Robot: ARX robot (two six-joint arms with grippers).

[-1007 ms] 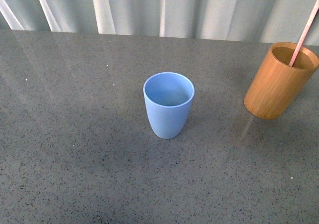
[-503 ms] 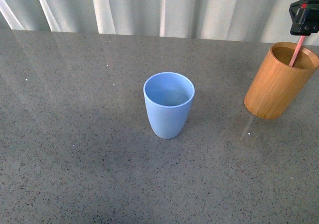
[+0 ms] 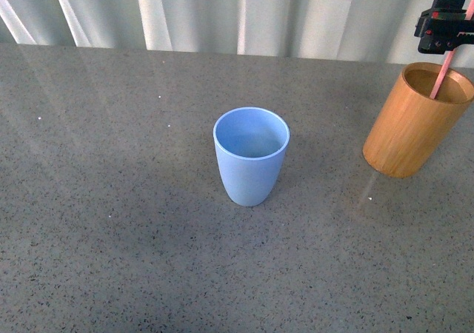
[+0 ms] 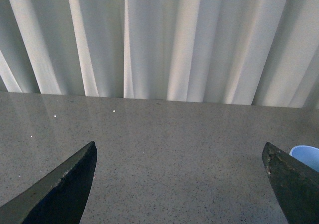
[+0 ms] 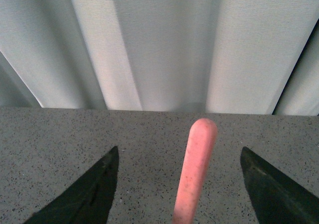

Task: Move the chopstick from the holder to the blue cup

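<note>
Right claw [image 3: 446, 29] spread wide, hovering just above the holder [image 3: 409, 129] at the far right of the grey worktop [image 3: 111, 251]. Between its two fingers [image 5: 94, 194], and apart from both, the pinkish top of the chopstick [image 3: 441, 72]. Standing with lower end inside the holder, leaning to the right. Blue cup [image 3: 250, 159] upright near the middle of the worktop, well apart from the holder. Left claw [image 4: 179, 184] also spread wide, gripping nothing, above bare worktop, with a bit of the cup's rim seen past one finger.

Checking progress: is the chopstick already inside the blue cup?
No, the chopstick stands in the holder, and the blue cup holds nothing.
</note>
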